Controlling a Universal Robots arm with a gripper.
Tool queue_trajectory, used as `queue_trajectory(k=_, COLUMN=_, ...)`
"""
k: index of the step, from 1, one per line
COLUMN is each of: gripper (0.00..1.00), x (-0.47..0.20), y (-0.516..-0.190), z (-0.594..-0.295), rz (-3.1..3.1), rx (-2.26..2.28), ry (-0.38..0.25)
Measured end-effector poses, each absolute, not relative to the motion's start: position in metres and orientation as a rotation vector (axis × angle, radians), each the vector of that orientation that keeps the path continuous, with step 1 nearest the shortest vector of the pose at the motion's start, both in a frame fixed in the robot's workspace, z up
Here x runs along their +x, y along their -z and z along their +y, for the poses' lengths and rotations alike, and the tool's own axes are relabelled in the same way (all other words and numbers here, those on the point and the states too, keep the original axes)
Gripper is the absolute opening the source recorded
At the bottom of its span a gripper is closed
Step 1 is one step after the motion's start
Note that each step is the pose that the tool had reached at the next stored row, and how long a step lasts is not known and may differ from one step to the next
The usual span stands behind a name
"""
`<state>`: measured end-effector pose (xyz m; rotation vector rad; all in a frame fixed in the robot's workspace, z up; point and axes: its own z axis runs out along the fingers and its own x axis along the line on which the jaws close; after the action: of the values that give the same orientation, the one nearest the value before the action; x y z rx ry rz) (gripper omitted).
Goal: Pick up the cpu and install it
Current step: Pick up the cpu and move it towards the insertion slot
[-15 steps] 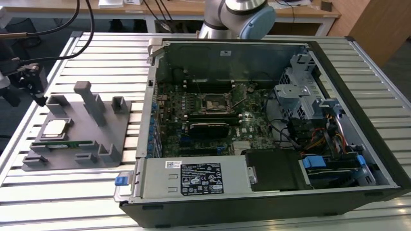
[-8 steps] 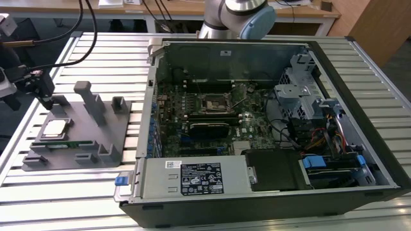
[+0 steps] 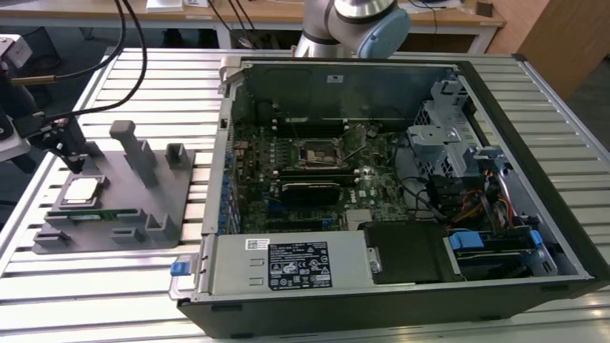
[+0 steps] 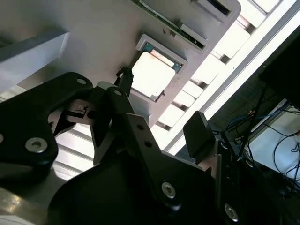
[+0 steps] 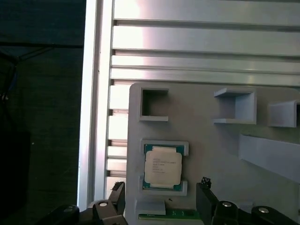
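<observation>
Hand [image 5: 162, 188], black jaws apart, above square shiny-topped cpu [image 5: 162, 166]

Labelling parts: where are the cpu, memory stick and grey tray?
cpu [image 5: 162, 167]: first wrist view, middle of its metal top.
memory stick [image 3: 100, 213]: exterior view, its green edge.
grey tray [image 3: 122, 199]: exterior view, bare floor.

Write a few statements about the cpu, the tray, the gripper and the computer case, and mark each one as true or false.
1. The cpu lies in a seat of the grey tray. True.
2. The gripper is shut on the cpu. False: it is open, and the cpu lies free on the tray.
3. The computer case is open and its motherboard shows. True.
4. The green memory stick lies inside the case. False: it lies on the tray, beside the cpu.
</observation>
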<state>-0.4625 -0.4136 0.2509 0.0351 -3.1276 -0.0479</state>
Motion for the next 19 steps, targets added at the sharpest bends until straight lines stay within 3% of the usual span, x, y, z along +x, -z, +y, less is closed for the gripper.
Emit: queue_trajectory(k=19, gripper=0.70, x=-0.458, y=-0.235, z=-0.417, rz=-3.128, rx=0.035, ry=0.051)
